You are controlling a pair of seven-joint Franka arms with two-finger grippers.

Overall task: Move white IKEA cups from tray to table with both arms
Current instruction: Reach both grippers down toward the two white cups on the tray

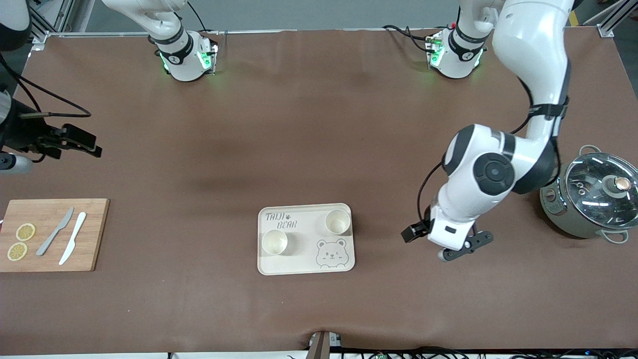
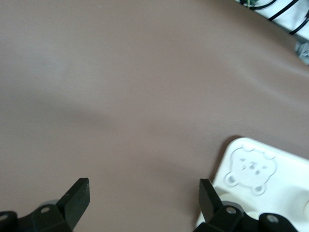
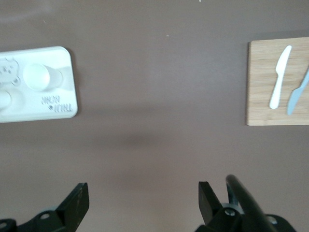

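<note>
Both cups are sitting on the tray (image 1: 305, 264), none yet on the table (image 1: 319, 149); the left gripper (image 1: 461, 249) is hovering over bare cloth just beside the tray's end, fingers spread and empty, so the nearer cup (image 1: 337, 222) is lying sideways from it toward the right arm's end; the right gripper (image 1: 75, 142), likewise spread and empty, is hanging well apart from the other cup (image 1: 274, 242). The tray's long axis is running along the line between the grippers. The left wrist view is showing the tray's bear corner and only parts of the cups; the right wrist view is showing the cups and a cutting board (image 3: 263, 82).

tray (image 1: 305, 267): mid-worktop (image 1: 299, 124), your two cups (image 1: 274, 242) on it
board (image 1: 94, 234): right arm's end, knives (image 1: 55, 232) on it
pot (image 1: 590, 199): left arm's end
</note>
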